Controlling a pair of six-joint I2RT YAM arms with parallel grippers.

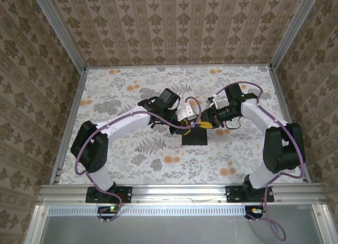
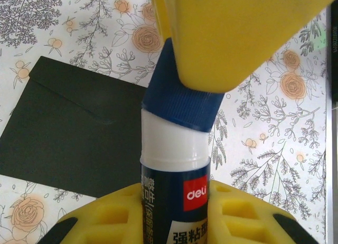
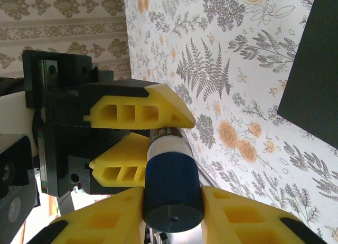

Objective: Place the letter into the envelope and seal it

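Observation:
A white-and-blue glue tube [image 2: 174,165] hangs above the table between both grippers. My left gripper [image 2: 174,207] is shut on its labelled body. My right gripper [image 3: 173,215] is shut on its ribbed blue cap [image 3: 173,194], which sits slightly tilted on the white neck. The two grippers meet tip to tip over the table's middle, left gripper [image 1: 194,117] and right gripper [image 1: 208,121]. The black envelope [image 1: 194,137] lies flat on the table just below them, flap side up and the flap down [image 2: 68,128]. The letter is out of view.
The floral tablecloth [image 1: 132,149] covers the whole table. Metal rails run along the left, right and back edges, with patterned walls behind them. The envelope lies below the held tube.

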